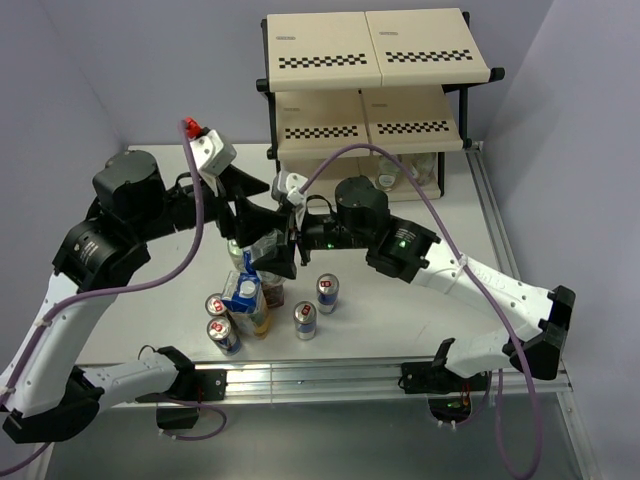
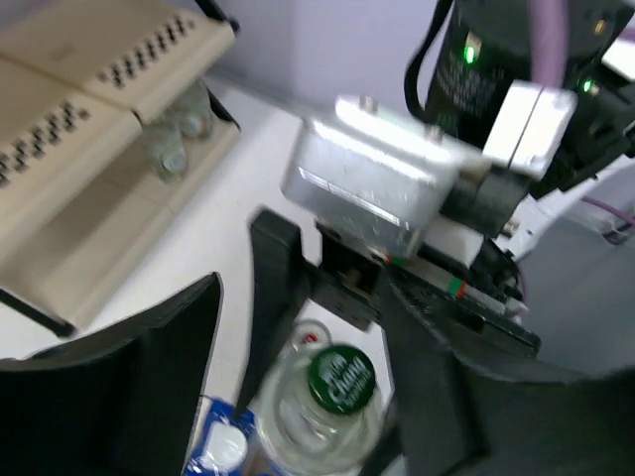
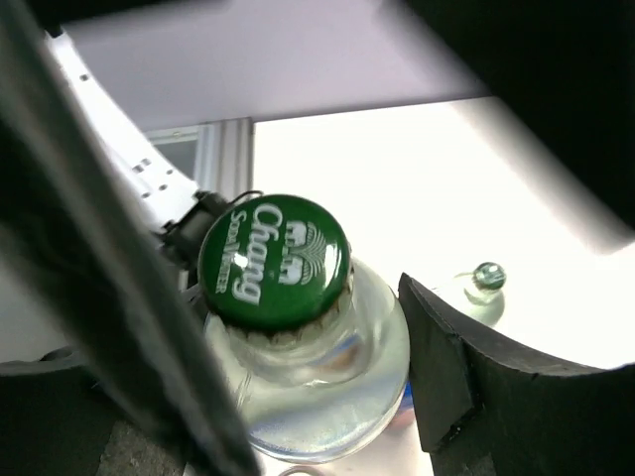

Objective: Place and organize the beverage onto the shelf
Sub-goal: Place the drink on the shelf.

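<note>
Both arms meet over the middle of the counter (image 1: 400, 320), in front of the shelf (image 1: 375, 60).

Right gripper (image 3: 298, 327): around the bottle (image 3: 288, 297), just below its green cap. Fingers (image 3: 466, 387) sit against both sides of the clear body, so it looks clamped on it. The bottle is upright between the two grippers, near the group of drinks. Whether its base is on the counter can't be told.

Left gripper (image 2: 308, 377): fingers (image 2: 139, 397) spread wide on either side of the same bottle with gaps showing, so it is apart and not gripping. The right gripper's silver wrist block fills the view just beyond the bottle.

Drinks on the counter, near edge, left of centre:
- Four cans, all upright. Two (image 1: 217, 305) (image 1: 222, 335) stand at the left of the group. Two (image 1: 305, 320) (image 1: 327, 292) stand at the right, a little apart from it.
- Blue-and-white carton (image 1: 243, 293), upright between the can pairs, right under the grippers.
- Yellowish carton (image 1: 262, 320) touching it on the near side, partly hidden.

Shelf: far side of the counter, with checkered strips facing the arms. Two other bottles (image 1: 390, 175) (image 1: 422, 170) stand side by side on the lowest visible tier, right half. The upper tiers show only bare boards.
</note>
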